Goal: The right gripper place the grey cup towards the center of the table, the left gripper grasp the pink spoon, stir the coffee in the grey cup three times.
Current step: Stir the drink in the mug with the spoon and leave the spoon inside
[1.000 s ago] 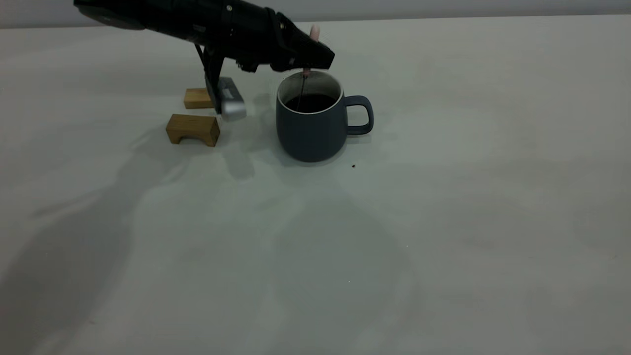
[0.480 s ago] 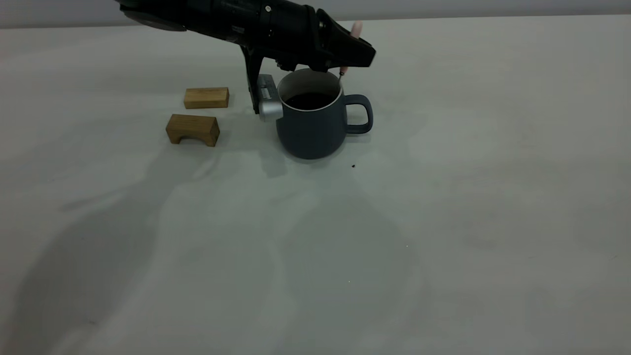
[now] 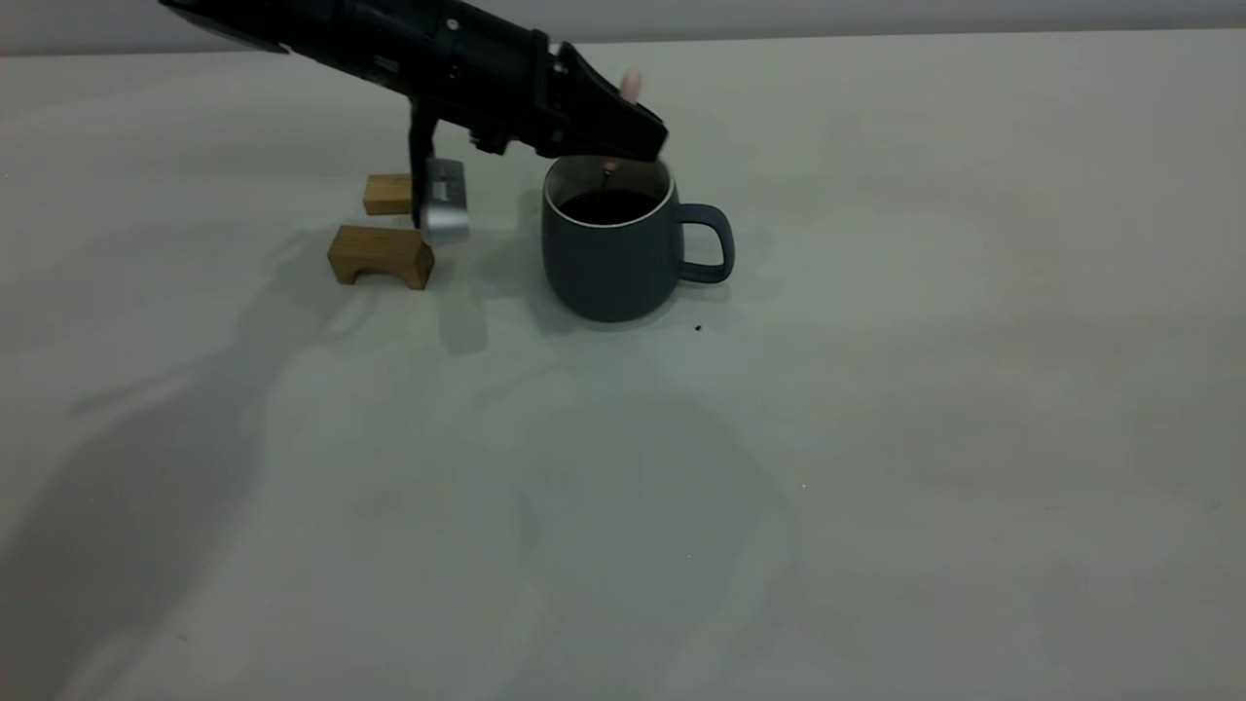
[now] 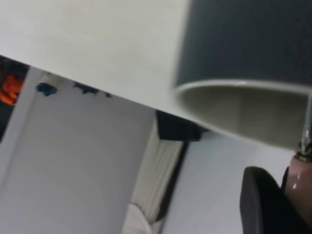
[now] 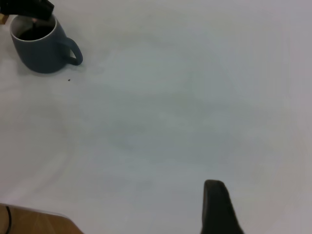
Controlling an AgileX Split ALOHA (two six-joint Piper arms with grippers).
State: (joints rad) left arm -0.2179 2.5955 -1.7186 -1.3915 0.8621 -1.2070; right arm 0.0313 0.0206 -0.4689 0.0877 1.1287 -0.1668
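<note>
The grey cup (image 3: 608, 263) stands upright on the table (image 3: 876, 389), its handle pointing right, with dark coffee (image 3: 608, 204) inside. My left gripper (image 3: 633, 146) hovers over the cup's mouth, shut on the pink spoon (image 3: 630, 83). The spoon's metal neck dips down into the cup; its bowl is hidden. The left wrist view shows the cup's rim (image 4: 243, 90) close by and the pink handle (image 4: 298, 178) beside a dark finger (image 4: 258, 200). The right gripper is far from the cup (image 5: 41, 51); only one finger (image 5: 217, 204) shows, with nothing against it.
Two wooden blocks, an arch-shaped one (image 3: 380, 255) and a flat one (image 3: 389, 193), lie left of the cup, under the left arm. A tiny dark speck (image 3: 698, 328) sits by the cup's base. The table's far edge (image 3: 876, 34) runs behind the cup.
The left gripper swung right to the handle-side rim, then back left over the cup's middle, carrying the spoon through the coffee. The cup barely shifted.
</note>
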